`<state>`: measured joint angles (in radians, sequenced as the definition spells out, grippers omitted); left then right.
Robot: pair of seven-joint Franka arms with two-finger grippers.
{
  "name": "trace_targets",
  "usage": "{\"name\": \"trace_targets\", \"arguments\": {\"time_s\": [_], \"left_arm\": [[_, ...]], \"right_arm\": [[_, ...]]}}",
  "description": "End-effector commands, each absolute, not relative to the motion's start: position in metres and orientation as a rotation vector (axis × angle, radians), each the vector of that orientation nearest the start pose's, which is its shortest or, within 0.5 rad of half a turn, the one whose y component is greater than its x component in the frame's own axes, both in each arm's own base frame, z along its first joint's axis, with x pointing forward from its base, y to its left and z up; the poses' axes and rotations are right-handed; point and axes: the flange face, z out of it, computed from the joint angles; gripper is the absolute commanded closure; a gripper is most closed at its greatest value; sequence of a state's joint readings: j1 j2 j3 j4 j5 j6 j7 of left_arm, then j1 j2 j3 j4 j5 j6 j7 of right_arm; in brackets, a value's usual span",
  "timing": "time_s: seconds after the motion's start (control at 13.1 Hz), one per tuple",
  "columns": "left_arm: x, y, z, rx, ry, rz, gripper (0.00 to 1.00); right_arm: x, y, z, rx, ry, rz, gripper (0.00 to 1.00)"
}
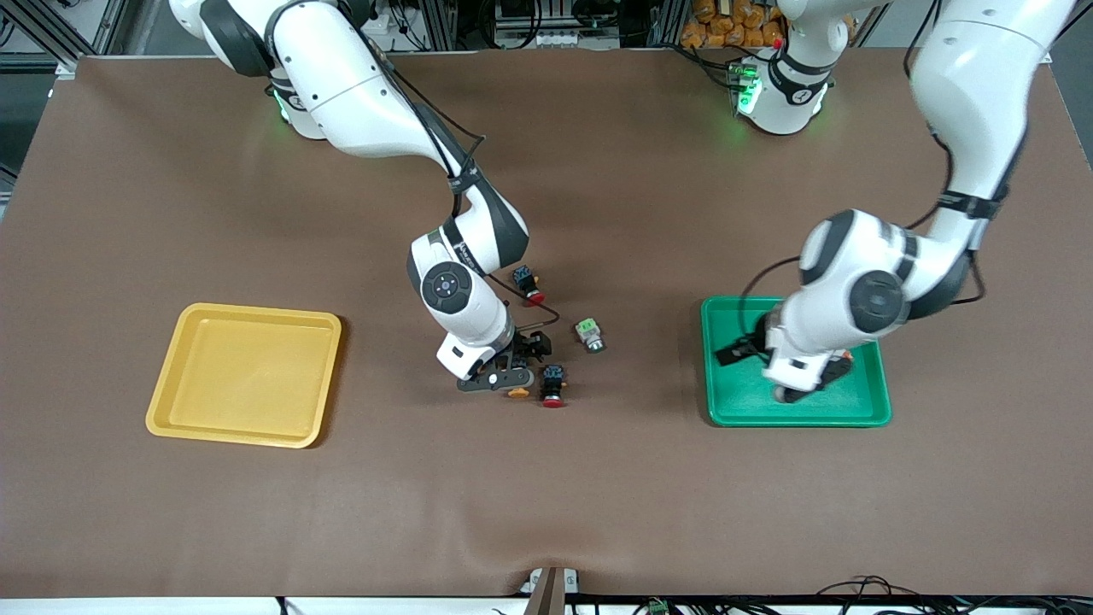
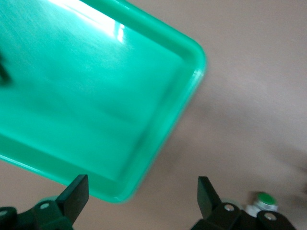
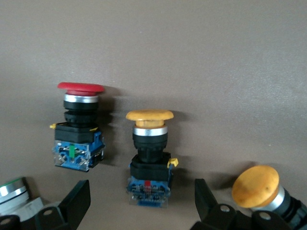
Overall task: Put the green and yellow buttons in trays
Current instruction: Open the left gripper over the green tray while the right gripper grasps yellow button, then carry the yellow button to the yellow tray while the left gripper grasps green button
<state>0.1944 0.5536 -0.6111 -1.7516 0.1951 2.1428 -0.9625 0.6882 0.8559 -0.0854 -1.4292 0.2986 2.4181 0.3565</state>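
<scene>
The green tray [image 1: 862, 401] lies toward the left arm's end of the table, the yellow tray [image 1: 243, 373] toward the right arm's end. My left gripper [image 1: 815, 383] hangs open over the green tray; in the left wrist view the left gripper [image 2: 142, 196] is empty above the green tray's [image 2: 96, 96] corner. My right gripper [image 1: 517, 363] is low over the button cluster. In the right wrist view the right gripper [image 3: 142, 201] is open, its fingers either side of an upright yellow-capped button [image 3: 149, 143], not touching it. A second yellow-capped button [image 3: 259, 187] lies beside one finger; its cap [image 1: 517, 393] is hidden in the front view.
Two red-capped buttons stand by the right gripper, one [image 1: 553, 384] nearer the front camera and one [image 1: 528, 284] farther. A grey-white green-faced button [image 1: 589, 335] lies between the cluster and the green tray, and shows at an edge of both wrist views [image 2: 263, 200] [image 3: 12, 191].
</scene>
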Motion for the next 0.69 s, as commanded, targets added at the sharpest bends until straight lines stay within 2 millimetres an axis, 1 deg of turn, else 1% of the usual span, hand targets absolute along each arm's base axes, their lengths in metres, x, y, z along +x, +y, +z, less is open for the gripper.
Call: {"name": "trace_targets", "arguments": {"time_s": [0.0,0.08,0.15,0.23,0.31,0.38,0.46,0.54,0.61], "left_arm": [[0.617,-0.266,0.297,-3.107,-0.905,0.246,0.00],[0.615,-0.284,0.297,-3.110,-0.920,0.250,0.00],[0.613,-0.296,0.298,-3.107,-0.940,0.249,0.00],[0.611,-0.302,0.294,-3.102,-0.949,0.260,0.00],[0.611,-0.303,0.292,-3.103,-0.950,0.265,0.00],[0.611,-0.304,0.287,-3.101,-0.950,0.272,0.00],[0.609,-0.308,0.285,-3.103,-0.941,0.278,0.00],[0.605,-0.315,0.284,-3.109,-0.925,0.283,0.00],[0.602,-0.321,0.283,-3.112,-0.922,0.283,0.00]], "right_arm": [[0.609,0.434,0.192,-2.928,-0.104,-0.087,0.21],[0.611,0.435,0.192,-2.925,-0.102,-0.097,0.21],[0.613,0.436,0.192,-2.921,-0.102,-0.107,0.21],[0.613,0.437,0.186,-2.922,-0.101,-0.105,0.21],[0.614,0.438,0.182,-2.920,-0.102,-0.117,0.30],[0.614,0.437,0.181,-2.923,-0.108,-0.120,0.51],[0.614,0.436,0.179,-2.923,-0.116,-0.119,0.84],[0.615,0.436,0.179,-2.928,-0.125,-0.124,1.00],[0.617,0.433,0.182,-2.940,-0.145,-0.139,1.00]]}}
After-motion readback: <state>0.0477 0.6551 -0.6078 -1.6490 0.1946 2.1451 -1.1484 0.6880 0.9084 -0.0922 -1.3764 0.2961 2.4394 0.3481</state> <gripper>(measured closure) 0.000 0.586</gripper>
